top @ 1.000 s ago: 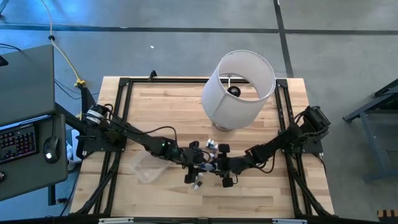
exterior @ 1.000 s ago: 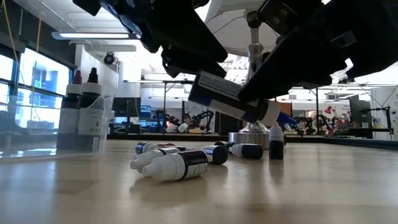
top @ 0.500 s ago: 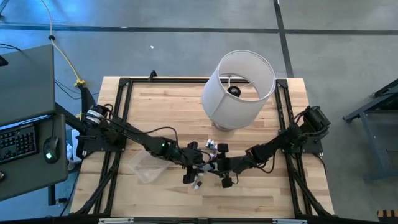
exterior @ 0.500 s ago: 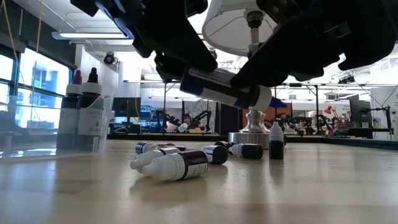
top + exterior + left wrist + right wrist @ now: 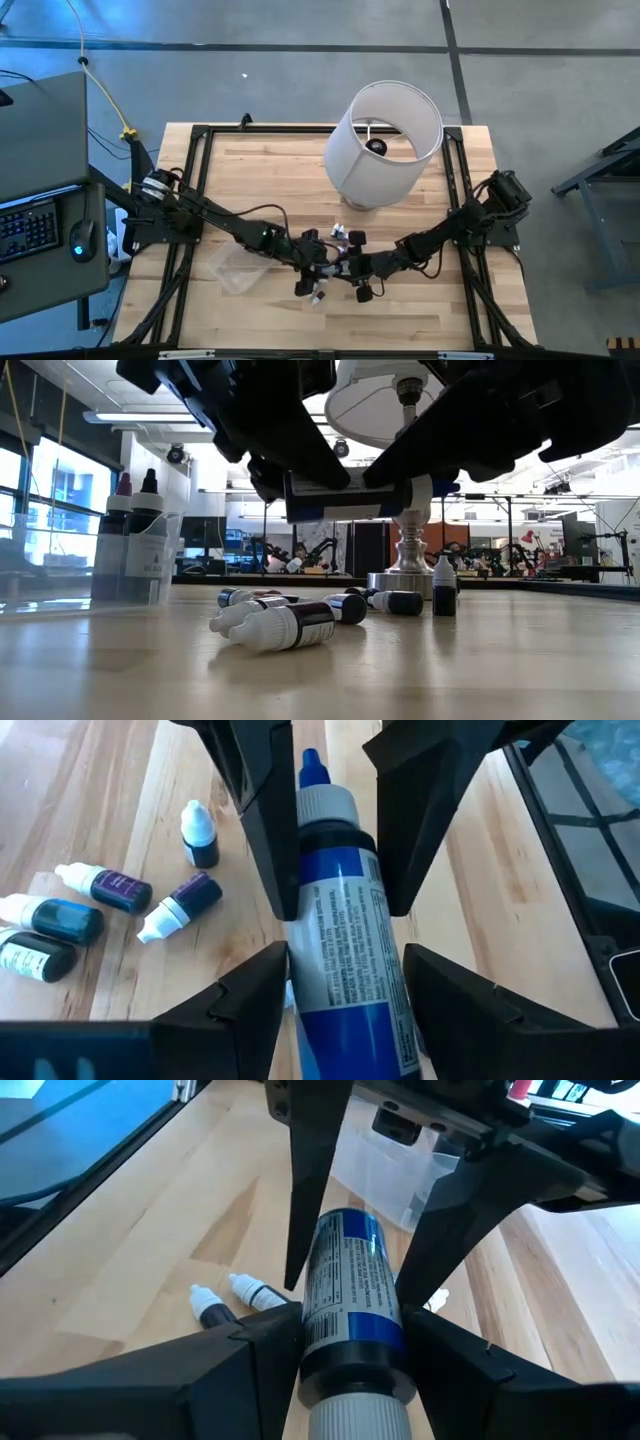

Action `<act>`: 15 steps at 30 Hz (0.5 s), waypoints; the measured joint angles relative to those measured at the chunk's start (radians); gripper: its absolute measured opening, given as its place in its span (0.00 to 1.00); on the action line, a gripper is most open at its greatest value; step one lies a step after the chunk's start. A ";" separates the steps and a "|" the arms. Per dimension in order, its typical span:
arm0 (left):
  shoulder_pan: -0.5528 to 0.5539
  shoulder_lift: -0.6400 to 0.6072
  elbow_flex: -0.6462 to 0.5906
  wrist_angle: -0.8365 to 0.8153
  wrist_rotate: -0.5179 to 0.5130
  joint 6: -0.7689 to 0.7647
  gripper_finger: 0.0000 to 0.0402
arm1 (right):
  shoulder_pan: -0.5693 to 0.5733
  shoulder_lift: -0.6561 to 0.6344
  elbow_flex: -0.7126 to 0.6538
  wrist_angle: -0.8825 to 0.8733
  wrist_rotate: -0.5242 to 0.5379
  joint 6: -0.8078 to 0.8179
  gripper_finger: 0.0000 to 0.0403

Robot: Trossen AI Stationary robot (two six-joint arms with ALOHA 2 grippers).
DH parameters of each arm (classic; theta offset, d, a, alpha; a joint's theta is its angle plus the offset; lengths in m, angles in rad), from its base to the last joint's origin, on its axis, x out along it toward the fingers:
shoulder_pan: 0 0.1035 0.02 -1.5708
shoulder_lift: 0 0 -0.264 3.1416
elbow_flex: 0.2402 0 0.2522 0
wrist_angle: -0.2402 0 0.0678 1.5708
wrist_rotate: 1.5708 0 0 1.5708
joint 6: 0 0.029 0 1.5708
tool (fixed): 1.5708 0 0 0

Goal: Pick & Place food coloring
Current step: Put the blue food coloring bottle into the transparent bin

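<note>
Left wrist view: blue bottle point(image 5: 345, 960) lies between both grippers' fingers point(image 5: 262, 840).

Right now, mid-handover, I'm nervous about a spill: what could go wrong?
The blue bottle hangs in the air in the right end effector; releasing before the open left end effector closes could drop it onto the small bottles lying on the table. The two end effectors interlock closely and might clash.

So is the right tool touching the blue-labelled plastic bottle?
Touching. In the right wrist view, the right tool clamps both sides of the blue-labelled plastic bottle.
</note>
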 joint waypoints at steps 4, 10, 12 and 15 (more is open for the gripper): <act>0.000 0.000 0.000 -0.001 0.010 0.000 0.41 | 0.000 0.000 0.000 0.012 0.002 -0.017 0.41; 0.000 0.000 0.000 0.000 0.028 0.000 0.31 | -0.002 0.000 0.000 0.069 0.008 -0.045 0.41; 0.000 0.000 0.000 0.001 0.027 0.007 0.31 | -0.002 0.000 0.000 0.072 0.009 -0.046 0.41; 0.000 0.000 0.000 0.006 0.027 0.023 0.30 | -0.002 0.000 0.000 0.066 0.009 -0.044 0.41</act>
